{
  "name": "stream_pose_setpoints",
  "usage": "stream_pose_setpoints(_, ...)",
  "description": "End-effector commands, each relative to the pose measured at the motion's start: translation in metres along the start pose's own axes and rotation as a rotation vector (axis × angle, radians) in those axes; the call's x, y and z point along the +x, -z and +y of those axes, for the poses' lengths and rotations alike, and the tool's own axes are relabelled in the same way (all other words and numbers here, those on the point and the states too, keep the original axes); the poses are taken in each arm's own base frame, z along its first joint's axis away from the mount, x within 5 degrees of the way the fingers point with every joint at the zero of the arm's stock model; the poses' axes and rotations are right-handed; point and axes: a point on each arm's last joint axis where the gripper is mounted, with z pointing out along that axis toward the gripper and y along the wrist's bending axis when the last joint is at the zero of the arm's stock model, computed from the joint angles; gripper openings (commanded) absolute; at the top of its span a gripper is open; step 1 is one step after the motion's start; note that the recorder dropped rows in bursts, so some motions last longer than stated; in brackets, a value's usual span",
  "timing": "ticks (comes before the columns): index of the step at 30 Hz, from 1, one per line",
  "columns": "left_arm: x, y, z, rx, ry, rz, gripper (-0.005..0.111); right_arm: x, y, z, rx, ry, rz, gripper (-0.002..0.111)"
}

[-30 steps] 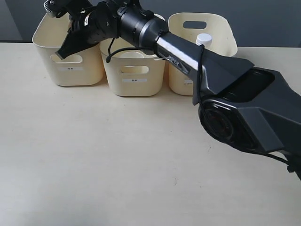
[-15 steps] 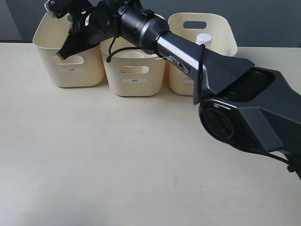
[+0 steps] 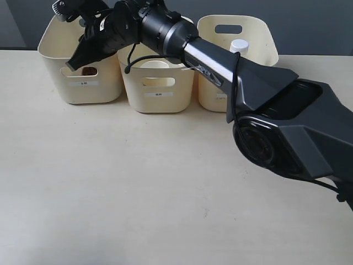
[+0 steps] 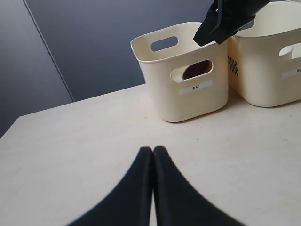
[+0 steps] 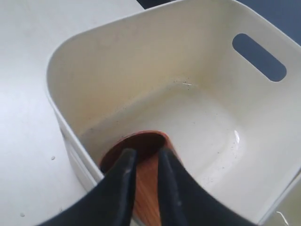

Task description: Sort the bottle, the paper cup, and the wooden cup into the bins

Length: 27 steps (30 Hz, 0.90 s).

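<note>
Pale cream table (image 3: 110, 182), dark grey-blue wall (image 4: 94, 37) behind. Three cream bins in a row near the far edge, just beside one another. The right arm (image 3: 220, 63) reaches across the whole row to the left bin (image 3: 52, 74). Its right gripper (image 5: 146, 153) is inside that bin, close to the near wall, tips at the wooden cup (image 5: 138, 141). Jaws stand a little apart with wood showing in the slot. Whether they are pinching the cup's wall or are free of it, I cannot tell. The cup sits down in the left bin, brown visible through the handle cut-out.

White cap of the bottle (image 3: 239, 45) pokes above the right bin (image 3: 259, 38). A pale rim in the middle bin (image 3: 138, 99) is probably the paper cup (image 3: 151, 63), not sure. The left gripper (image 4: 153, 151) is pressed closed on nothing, low over the table in front of the left bin, well apart from it.

Risks:
- If a finger is hooked on the cup wall, pulling up brings the cup back out.
- The fingers are near the bin's wall and rim, so a slanted exit could catch the rim and drag or tip the light bin.
- The arm lies low over the middle bin, and a cable loop (image 3: 128, 66) hanging at its rim could snag.
- A low sweep back could clip the bottle's cap.

Room: straight up out of the bin looks open. The front of the table is broad and bare. There is no working gap between the bins.
</note>
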Motion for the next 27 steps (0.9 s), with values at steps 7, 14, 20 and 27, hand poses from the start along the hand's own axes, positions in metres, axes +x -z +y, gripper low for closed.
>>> stream_pose_setpoints(7, 0.000, 0.000, 0.000, -0.005, 0.000, -0.009, 0.000, -0.004, 0.002, -0.004, 0.009, -0.015, -0.036, 0.029)
stream_pose_setpoints(14, 0.000, 0.000, 0.000, -0.005, 0.000, -0.009, 0.000, -0.018, 0.016, -0.004, 0.008, -0.012, -0.056, 0.029)
stream_pose_setpoints(20, 0.000, 0.000, 0.000, -0.005, 0.000, -0.009, 0.000, -0.040, 0.043, 0.001, -0.015, 0.004, -0.049, 0.029)
stream_pose_setpoints(27, 0.000, 0.000, 0.000, -0.005, 0.000, -0.009, 0.000, -0.064, 0.086, 0.017, -0.068, 0.048, 0.019, 0.018)
